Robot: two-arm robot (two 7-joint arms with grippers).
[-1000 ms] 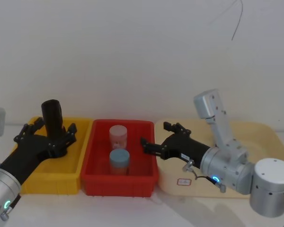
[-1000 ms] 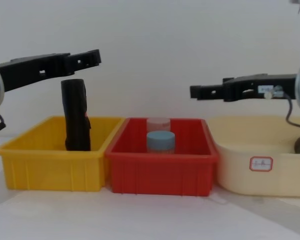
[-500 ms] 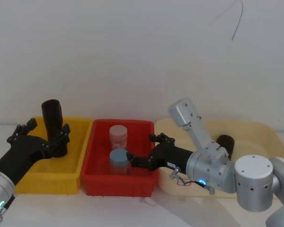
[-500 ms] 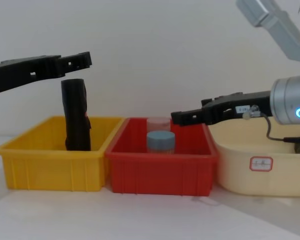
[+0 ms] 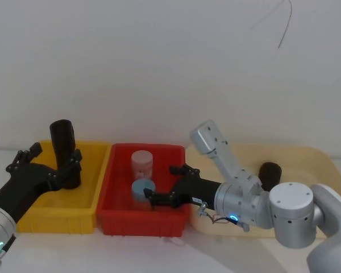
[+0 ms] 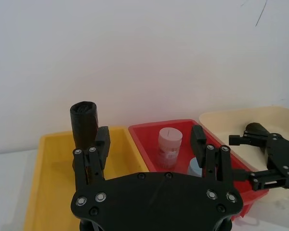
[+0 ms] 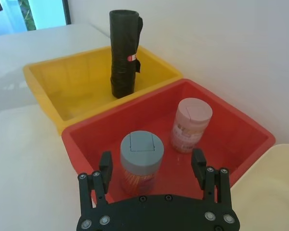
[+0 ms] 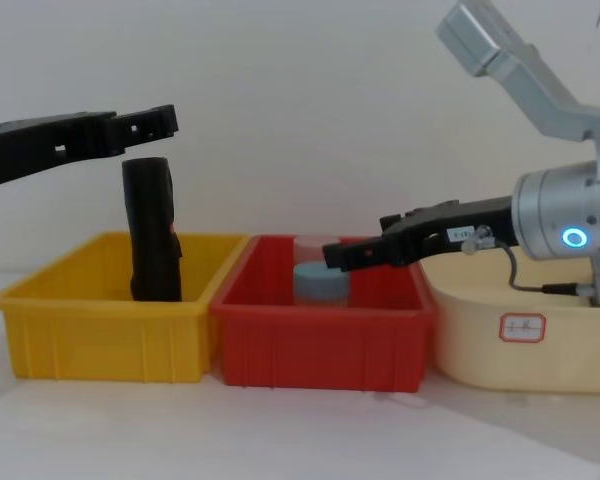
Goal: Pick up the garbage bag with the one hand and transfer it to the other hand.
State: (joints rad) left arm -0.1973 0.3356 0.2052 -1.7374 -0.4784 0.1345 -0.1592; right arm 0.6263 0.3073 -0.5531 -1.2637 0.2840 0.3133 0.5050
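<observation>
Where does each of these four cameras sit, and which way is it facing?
Head view: high on the robot, looking forward and down at the yellow bin, red bin and cream tray; both arms show, with the left claw and right claw.
Chest view: lower, looking across the table at the bins' sides; a claw enters from each edge.
Left wrist view: behind the open left claw, facing the bins.
Right wrist view: behind the open right claw, above the red bin.
Shared: every view shows the black roll upright in the yellow bin.

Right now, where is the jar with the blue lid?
In the head view the blue-lidded jar stands in the middle red bin, nearer the robot than the pink jar, with the open right claw close beside it.
</observation>
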